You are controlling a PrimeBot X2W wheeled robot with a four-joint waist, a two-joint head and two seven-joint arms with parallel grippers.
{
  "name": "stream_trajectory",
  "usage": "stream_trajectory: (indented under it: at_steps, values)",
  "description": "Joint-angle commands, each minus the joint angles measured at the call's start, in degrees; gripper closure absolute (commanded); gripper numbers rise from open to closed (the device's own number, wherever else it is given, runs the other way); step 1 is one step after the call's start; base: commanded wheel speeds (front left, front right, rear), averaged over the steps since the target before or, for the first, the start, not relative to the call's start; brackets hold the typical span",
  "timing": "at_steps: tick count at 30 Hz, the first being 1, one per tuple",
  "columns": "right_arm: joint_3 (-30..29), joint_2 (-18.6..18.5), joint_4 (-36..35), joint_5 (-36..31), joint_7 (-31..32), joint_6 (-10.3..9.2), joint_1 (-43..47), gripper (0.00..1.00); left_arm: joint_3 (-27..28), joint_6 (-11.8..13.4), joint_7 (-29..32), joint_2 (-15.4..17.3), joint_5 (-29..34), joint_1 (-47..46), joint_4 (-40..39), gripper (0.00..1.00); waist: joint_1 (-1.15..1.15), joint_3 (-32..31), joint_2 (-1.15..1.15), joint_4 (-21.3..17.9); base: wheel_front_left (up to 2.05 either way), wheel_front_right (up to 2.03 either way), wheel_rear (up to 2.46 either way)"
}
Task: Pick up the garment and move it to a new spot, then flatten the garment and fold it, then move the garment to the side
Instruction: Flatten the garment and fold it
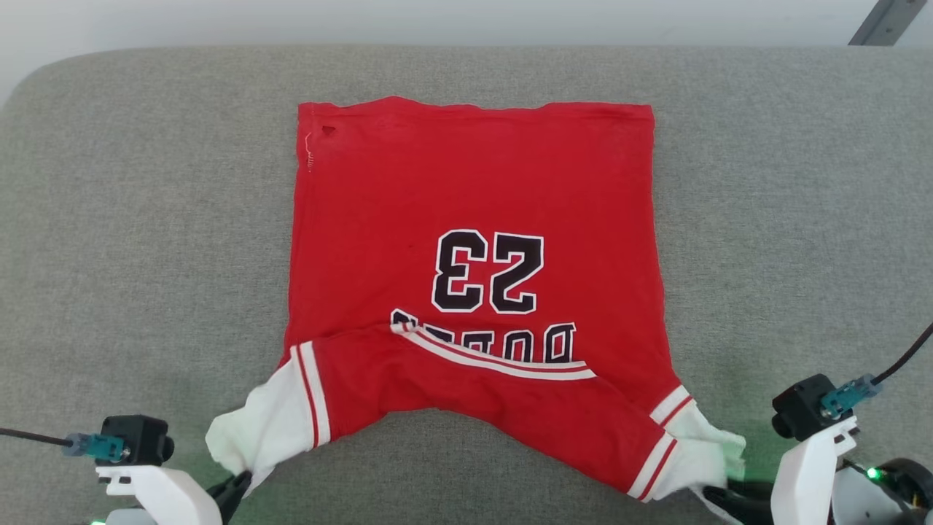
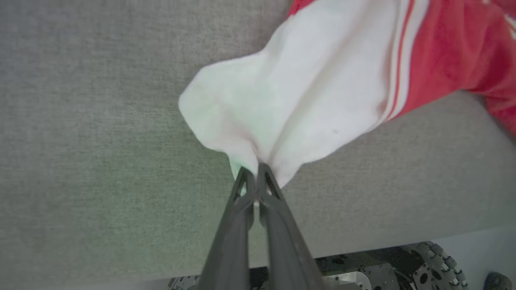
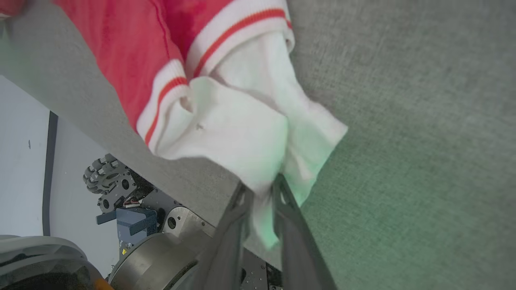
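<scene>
The garment (image 1: 474, 189), a red jersey top with a black "23", lies spread on the grey surface, hem toward the far side. Both sleeves are drawn toward the near edge, and their white cuffs reach the lower corners of the head view. My left gripper (image 1: 237, 483) is shut on the left white cuff; in the left wrist view that gripper (image 2: 254, 171) pinches a bunched fold of the cuff (image 2: 282, 100). My right gripper (image 1: 718, 496) holds the right cuff. The right wrist view shows white cuff cloth (image 3: 225, 129) caught between that gripper's (image 3: 262, 187) narrowly parted fingers.
The grey padded surface (image 1: 109, 219) extends wide on both sides of the garment and ends at a pale wall beyond. Its near edge runs close under both grippers. Below it are my base and wheels (image 3: 109, 181), with another wheel (image 2: 439, 257) in the left wrist view.
</scene>
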Motion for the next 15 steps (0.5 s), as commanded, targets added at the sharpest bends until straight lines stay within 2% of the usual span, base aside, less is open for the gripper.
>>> stream_trajectory:
  at_steps: [1,10,15]
  values:
    - [-1.03,0.73,-0.97,-0.89,0.88,0.01,0.5,0.0,0.05,-0.38,-0.7,-0.45,0.8,-0.72,-0.14,1.0,0.0,-0.11,0.0,0.19,0.0,0.0,0.0]
    - [-11.16,6.51,-12.31,-6.03,7.49,0.01,-2.2,0.0,0.42,-2.25,-4.22,-3.07,2.83,-3.33,0.69,1.0,0.0,-0.42,0.0,1.64,0.0,0.0,0.0]
    - [-13.93,10.55,-13.37,-12.25,5.59,0.01,-11.5,0.0,-0.26,-3.32,-4.49,-4.63,4.05,-5.31,1.79,1.0,0.0,1.29,0.0,2.66,0.0,0.0,0.0]
